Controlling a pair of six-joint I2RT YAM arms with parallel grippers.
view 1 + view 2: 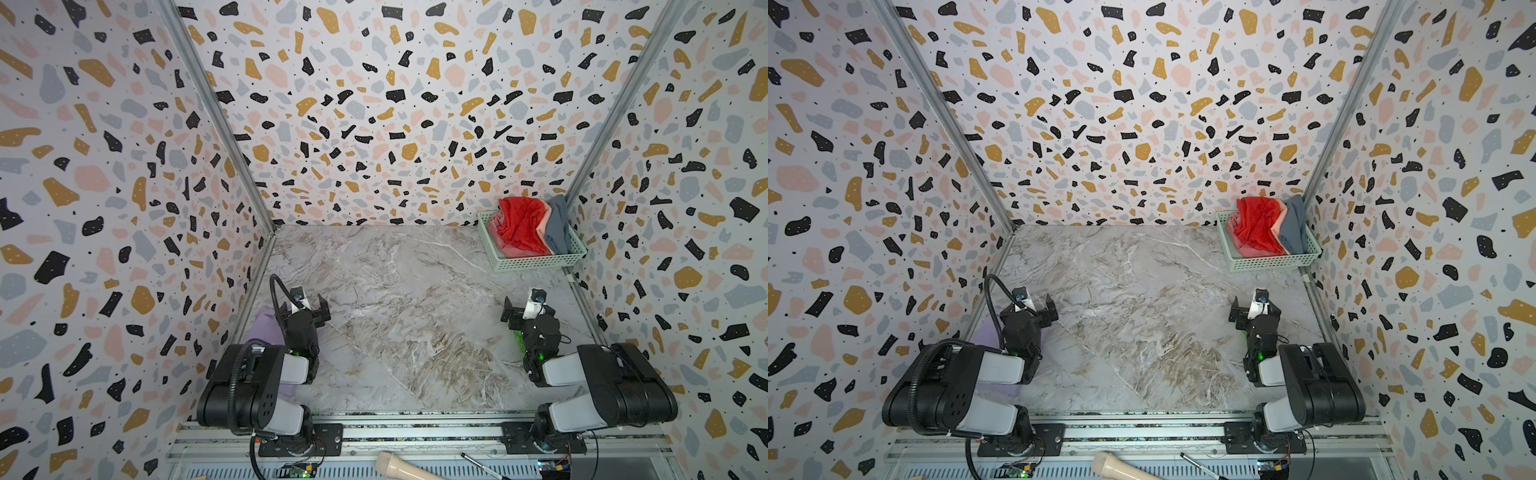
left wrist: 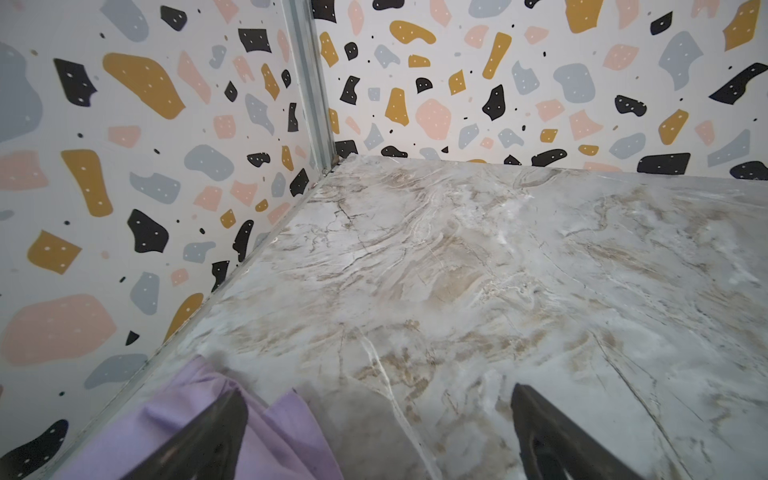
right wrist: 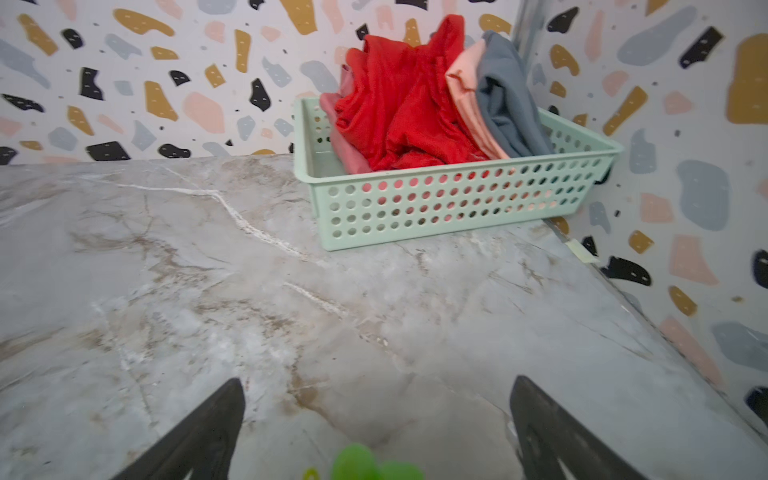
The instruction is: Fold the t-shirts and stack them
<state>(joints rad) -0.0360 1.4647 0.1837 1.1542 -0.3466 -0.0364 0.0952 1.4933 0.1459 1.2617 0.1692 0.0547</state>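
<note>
Lavender t-shirt (image 2: 187,428) lies nearest, against the left wall and partly under the left pincer (image 2: 380,399), whose jaws stand wide and empty; perhaps a stack starts here. The right pincer (image 3: 378,382), equally wide and empty, hovers over a bright green thing on the marble surface (image 1: 415,291), facing the far corner. There the green basket (image 1: 536,262) holds the red t-shirt (image 1: 521,226), salmon pink t-shirt (image 1: 495,228) and blue-grey t-shirt (image 1: 559,228), crumpled and not yet folded.

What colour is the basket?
The basket is pale mint green; right wrist view shows it best.

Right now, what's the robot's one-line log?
left hand: open, empty | right hand: open, empty | purple shirt: on table | red shirt, pink shirt, grey shirt: in basket
</note>
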